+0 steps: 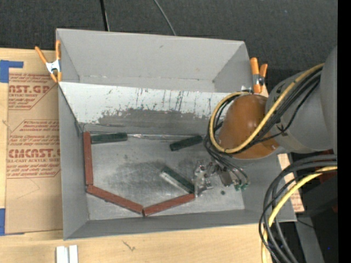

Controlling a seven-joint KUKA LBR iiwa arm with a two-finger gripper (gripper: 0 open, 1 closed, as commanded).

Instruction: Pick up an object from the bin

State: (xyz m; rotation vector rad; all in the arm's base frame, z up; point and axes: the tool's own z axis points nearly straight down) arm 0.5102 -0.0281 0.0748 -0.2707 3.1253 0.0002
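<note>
Claw [201, 183] low over the floor of the bin [148, 64]; how far open, cannot tell. Its tip sits at the near end of a dark green flat bar [176, 180], touching or just above, unclear which. That bar lies flat, long axis diagonal, pointing away from the claw up and to the view's left. Second green bar [185, 143] just behind the claw toward the back wall; third green bar [108, 138] well off to its left. Reddish-brown strips [115, 197] lower left of the claw.
</note>
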